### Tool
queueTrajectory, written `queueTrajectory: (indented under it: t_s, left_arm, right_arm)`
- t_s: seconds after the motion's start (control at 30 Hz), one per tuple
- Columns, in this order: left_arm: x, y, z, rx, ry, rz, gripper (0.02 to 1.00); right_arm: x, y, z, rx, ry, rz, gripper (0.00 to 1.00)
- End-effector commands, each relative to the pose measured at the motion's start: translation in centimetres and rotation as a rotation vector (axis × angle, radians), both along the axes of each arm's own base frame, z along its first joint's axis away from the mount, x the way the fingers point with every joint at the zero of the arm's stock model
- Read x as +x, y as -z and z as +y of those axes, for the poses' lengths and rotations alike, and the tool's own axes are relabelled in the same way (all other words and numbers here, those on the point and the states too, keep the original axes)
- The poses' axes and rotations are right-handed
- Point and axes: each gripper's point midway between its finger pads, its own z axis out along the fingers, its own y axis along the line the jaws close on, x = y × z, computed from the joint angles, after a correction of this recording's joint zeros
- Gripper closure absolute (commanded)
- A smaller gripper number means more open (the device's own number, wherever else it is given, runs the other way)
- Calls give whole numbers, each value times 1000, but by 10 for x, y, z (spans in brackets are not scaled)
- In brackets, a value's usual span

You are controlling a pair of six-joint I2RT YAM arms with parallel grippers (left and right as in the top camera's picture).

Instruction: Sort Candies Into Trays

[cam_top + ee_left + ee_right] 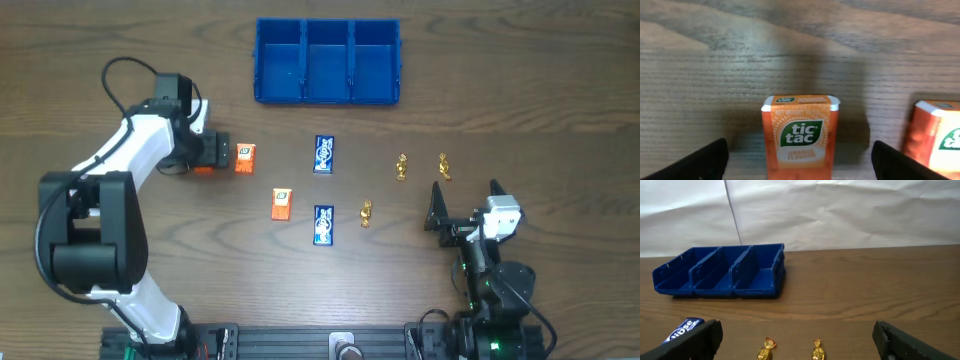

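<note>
Two claws gape wide: left claw [801, 167] straddles orange candy box [800, 131] without touching, right claw [799, 342] empty.

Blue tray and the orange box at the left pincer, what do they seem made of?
Blue tray: likely moulded plastic, judging by its uniform colour and smooth, thin walls. Orange box: probably hard plastic under a printed label, with a white cap at its end.
</note>
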Motion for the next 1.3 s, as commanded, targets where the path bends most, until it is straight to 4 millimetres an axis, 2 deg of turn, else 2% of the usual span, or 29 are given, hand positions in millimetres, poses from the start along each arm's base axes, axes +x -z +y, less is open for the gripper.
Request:
queueTrajectory:
  t_s: [0.03, 0.2, 0.4, 0.77, 0.93, 1.0, 1.07, 1.2, 1.23, 1.3]
  left_arm:
    - [8, -2, 4, 21, 9, -14, 211]
    - [9, -1, 5, 28, 6, -15, 364]
    - [7, 4, 5, 28, 6, -2, 406]
    - [9, 3, 4, 25, -3, -8, 649]
    - [16, -8, 4, 16, -44, -29, 700]
    - [23, -22, 4, 9, -67, -46, 715]
    - [33, -50, 2, -2, -99, -81, 715]
    - [58, -121, -15, -29, -126, -219, 715]
    - [70, -151, -28, -49, -123, -293, 713]
    - [86, -187, -48, -73, -91, -381, 724]
  right_arm:
    - [0, 1, -2, -7, 10, 3, 3]
    - [0, 1, -2, -7, 10, 3, 3]
    - [0, 1, -2, -7, 10, 3, 3]
    - [0, 1, -2, -7, 10, 3, 3]
    - [0, 1, -2, -7, 10, 3, 3]
    - [0, 1, -2, -7, 10, 3, 3]
    - [0, 1, -2, -7, 10, 3, 3]
    - [0, 1, -2, -7, 10, 3, 3]
    - [0, 1, -2, -7, 10, 3, 3]
    - [0, 1, -2, -7, 10, 3, 3]
